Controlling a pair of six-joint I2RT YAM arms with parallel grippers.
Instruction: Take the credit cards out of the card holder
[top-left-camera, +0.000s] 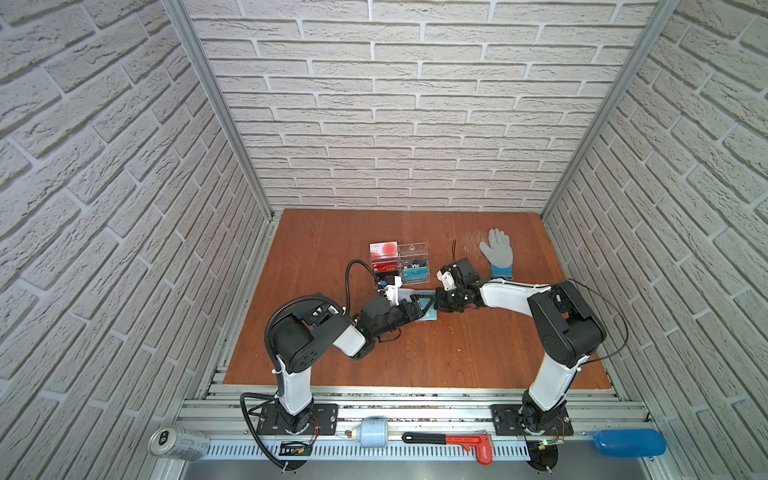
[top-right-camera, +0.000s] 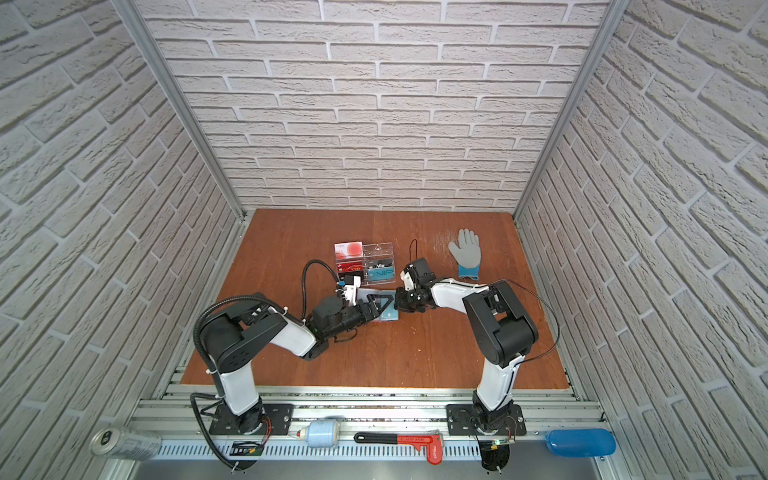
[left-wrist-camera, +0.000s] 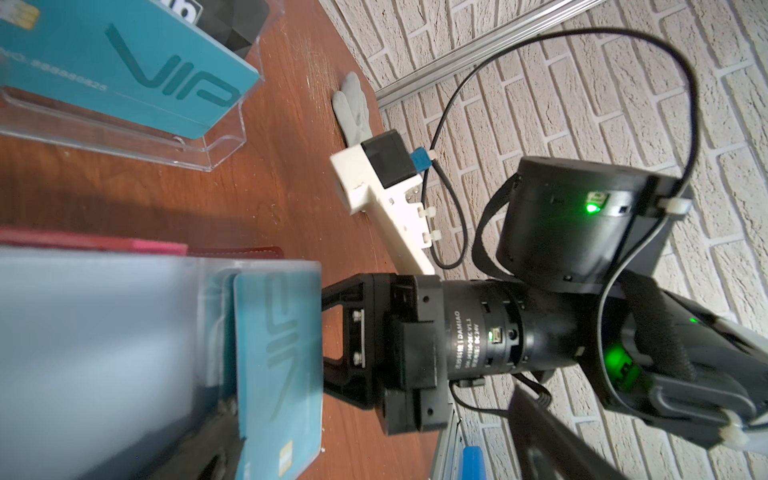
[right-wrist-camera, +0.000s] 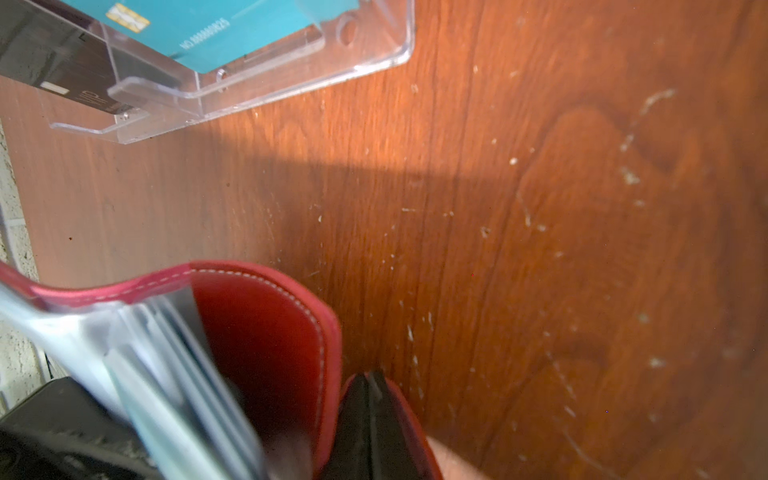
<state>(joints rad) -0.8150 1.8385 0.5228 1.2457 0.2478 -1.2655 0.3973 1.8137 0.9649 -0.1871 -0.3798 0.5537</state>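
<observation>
The red card holder (right-wrist-camera: 266, 332) lies open on the table between both grippers, its pale blue sleeves (right-wrist-camera: 166, 374) fanned upward. In the left wrist view a teal credit card (left-wrist-camera: 278, 353) sits in the nearest clear sleeve, by the holder's red edge (left-wrist-camera: 83, 243). My left gripper (top-left-camera: 419, 307) is open, its fingers spread around the sleeves. My right gripper (right-wrist-camera: 368, 380) is shut; its tips rest on a red flap of the holder, with nothing visible between them. Both top views show the holder (top-right-camera: 390, 316) mostly covered by the two grippers.
A clear acrylic stand (top-left-camera: 399, 264) with printed VIP cards stands just behind the holder. A grey and blue glove (top-left-camera: 496, 251) lies at the back right. A can (top-left-camera: 178, 442), a red wrench (top-left-camera: 465, 442) and a blue bottle (top-left-camera: 629, 442) lie on the front rail.
</observation>
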